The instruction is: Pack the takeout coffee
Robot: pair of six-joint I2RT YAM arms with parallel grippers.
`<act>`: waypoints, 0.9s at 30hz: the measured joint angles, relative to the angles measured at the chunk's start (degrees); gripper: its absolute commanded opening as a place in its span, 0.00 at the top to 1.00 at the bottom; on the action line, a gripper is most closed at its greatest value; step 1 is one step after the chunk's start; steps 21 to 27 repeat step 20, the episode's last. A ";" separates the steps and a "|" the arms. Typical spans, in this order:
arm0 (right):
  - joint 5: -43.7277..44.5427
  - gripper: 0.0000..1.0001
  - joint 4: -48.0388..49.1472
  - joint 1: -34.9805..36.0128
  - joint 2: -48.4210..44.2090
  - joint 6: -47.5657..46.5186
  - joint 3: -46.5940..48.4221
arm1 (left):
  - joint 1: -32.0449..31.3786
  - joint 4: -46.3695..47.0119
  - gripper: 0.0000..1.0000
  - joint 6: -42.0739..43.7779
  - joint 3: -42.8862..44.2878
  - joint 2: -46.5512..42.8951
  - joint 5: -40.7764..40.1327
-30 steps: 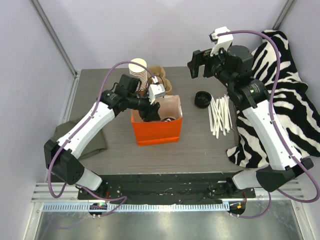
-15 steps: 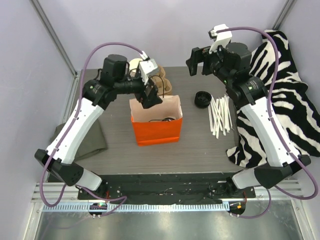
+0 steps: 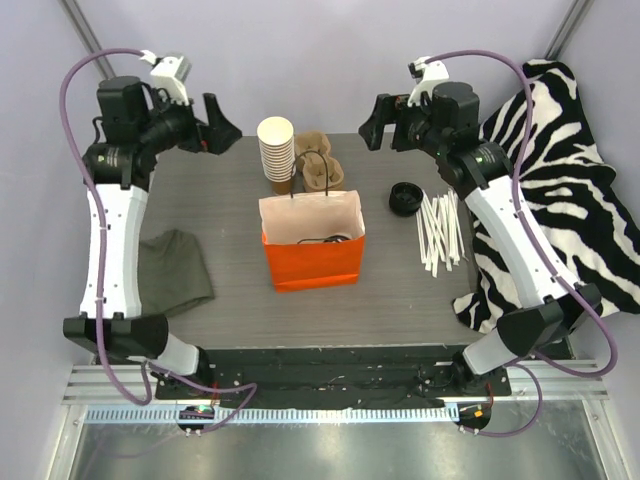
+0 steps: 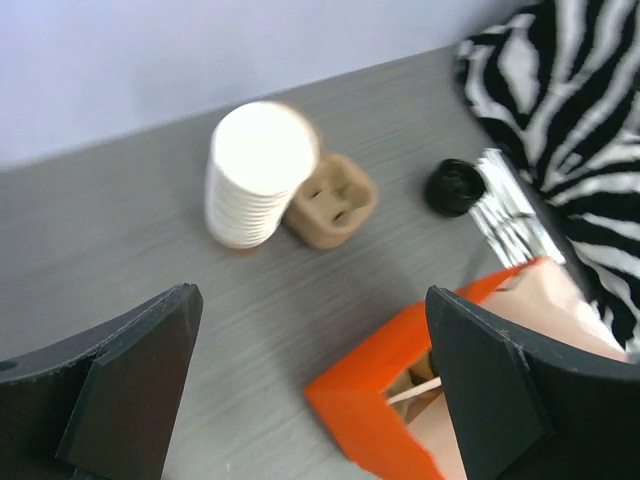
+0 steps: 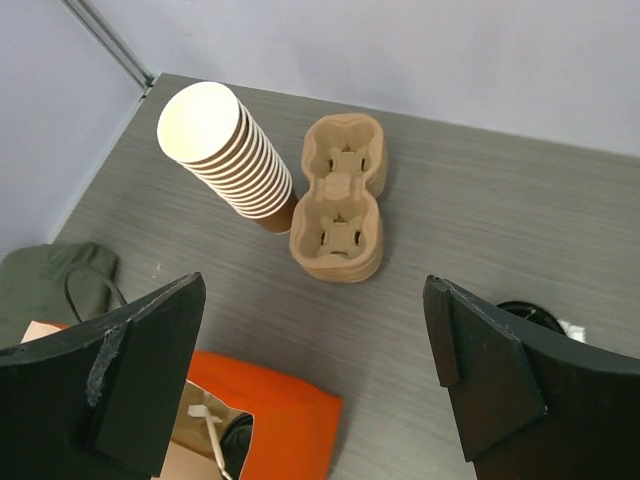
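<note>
Down in the orange bag (image 3: pixel 312 265), treat takeout coffee (image 5: pixel 236 440) as light, crushable, with left gripper (image 4: pixel 310 300) and right gripper (image 5: pixel 312 290) gaping empty

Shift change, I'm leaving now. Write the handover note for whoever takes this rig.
Left gripper: open, empty, raised high at the far left.
Right gripper: open, empty, raised high just right of the middle.
Takeout coffee: its black lid shows inside the orange bag, so it looks packed.
Left to do: confirm the cup stands upright, which the views do not show. The bag top is open.
</note>
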 measured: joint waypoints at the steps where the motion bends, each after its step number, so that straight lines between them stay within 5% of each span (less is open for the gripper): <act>1: -0.57 0.00 -0.02 -0.68 0.24 0.76 -0.28 | 2.32 -0.92 0.00 -0.81 0.02 0.92 0.15; 7: -5.11 0.00 0.85 -10.69 0.72 5.44 -6.29 | 11.26 -7.21 0.00 -1.75 -1.95 7.23 -0.90; 13: -5.92 0.00 0.37 -18.10 0.63 5.53 -15.78 | 13.05 -12.83 0.00 0.31 -9.70 10.08 -2.43; 27: -6.01 0.00 -0.44 -20.50 -1.66 4.70 -19.39 | 13.05 -13.86 0.00 1.44 -14.34 10.86 -3.78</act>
